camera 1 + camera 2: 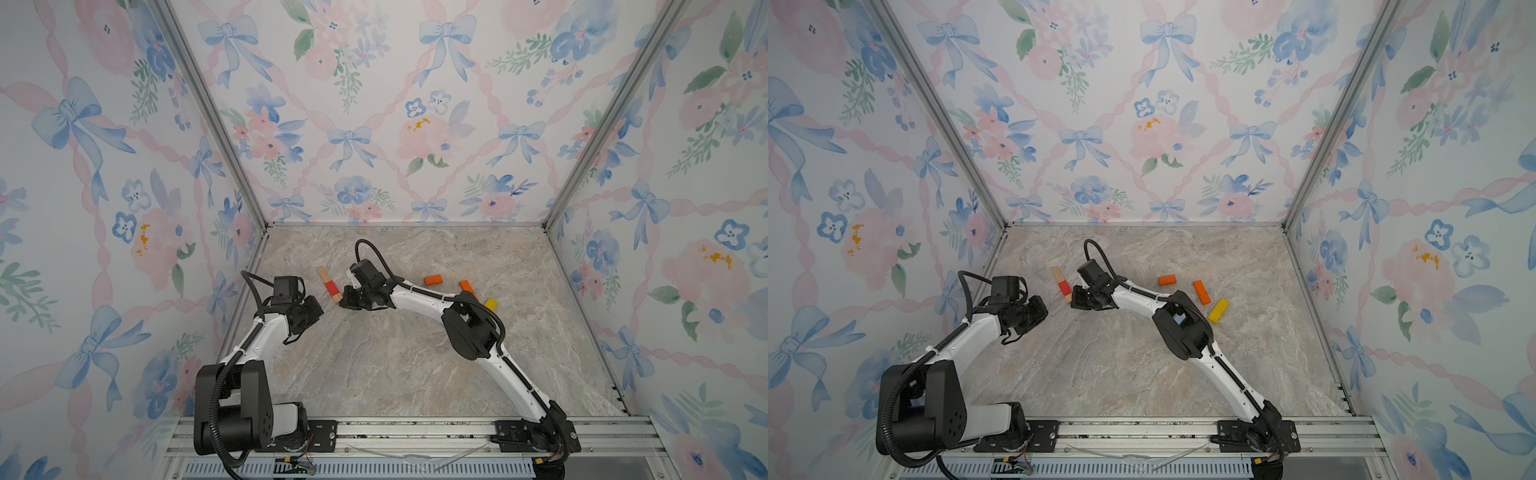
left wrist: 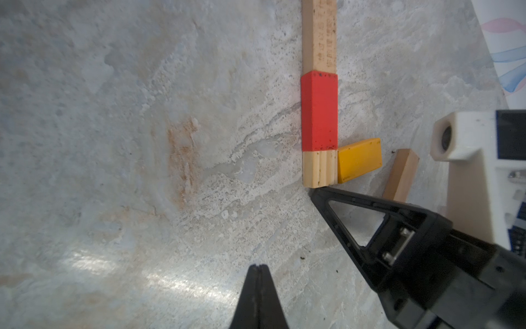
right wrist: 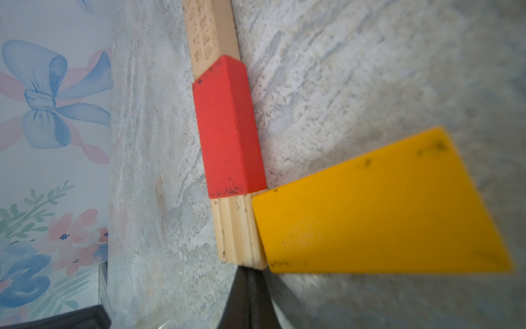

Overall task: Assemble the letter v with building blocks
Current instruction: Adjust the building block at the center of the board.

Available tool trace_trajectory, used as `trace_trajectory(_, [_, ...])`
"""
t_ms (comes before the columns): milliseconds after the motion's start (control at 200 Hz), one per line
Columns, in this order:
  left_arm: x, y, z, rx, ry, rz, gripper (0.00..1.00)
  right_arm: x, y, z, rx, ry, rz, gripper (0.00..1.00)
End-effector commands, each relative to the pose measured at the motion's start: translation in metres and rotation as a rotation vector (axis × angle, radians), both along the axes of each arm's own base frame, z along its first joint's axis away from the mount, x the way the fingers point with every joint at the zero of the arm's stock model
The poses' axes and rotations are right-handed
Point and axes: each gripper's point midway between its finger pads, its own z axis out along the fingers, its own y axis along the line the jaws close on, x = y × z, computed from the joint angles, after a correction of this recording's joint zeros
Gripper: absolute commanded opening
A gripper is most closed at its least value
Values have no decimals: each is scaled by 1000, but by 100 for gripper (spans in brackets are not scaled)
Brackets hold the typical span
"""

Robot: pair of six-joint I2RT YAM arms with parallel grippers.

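Three building blocks lie end to end in a line: a long natural wood bar (image 2: 318, 34), a red block (image 2: 318, 111) (image 1: 332, 287) and a short natural wood block (image 2: 319, 168) (image 3: 239, 228). A yellow block (image 2: 359, 159) (image 3: 370, 205) lies angled against the short block's side. Another wood bar (image 2: 401, 176) lies just past it. My right gripper (image 3: 250, 270) (image 1: 341, 302) is shut and empty, its tip touching the short block's end. My left gripper (image 2: 257, 266) (image 1: 321, 312) is shut and empty, hovering a short way from the line.
In both top views two orange blocks (image 1: 433, 280) (image 1: 467, 287) and a second yellow block (image 1: 1219, 311) lie loose to the right, beside the right arm's elbow. Flowered walls (image 1: 124, 208) enclose the marble table (image 1: 395, 365) on three sides.
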Motion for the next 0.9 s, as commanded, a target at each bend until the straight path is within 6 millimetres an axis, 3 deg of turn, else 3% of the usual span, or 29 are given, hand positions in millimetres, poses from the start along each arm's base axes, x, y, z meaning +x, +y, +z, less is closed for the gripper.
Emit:
trace_trajectory(0, [-3,-1,4,-16,-14,2,0,-1,-9,14,17,18,-3,0])
trace_trajectory(190, [-3,-2,7,-26,-25,4,0,-12,-16,66,109,-14,27,0])
trace_trajectory(380, [-3,-3,10,-33,-36,7,0,2,-33,100,159,-60,7,5])
trace_trajectory(500, [-5,-4,11,-37,-40,7,0,21,-41,91,131,-71,-15,8])
trace_trajectory(895, [-13,-6,7,-46,-34,10,0,62,-47,47,-77,-119,-11,42])
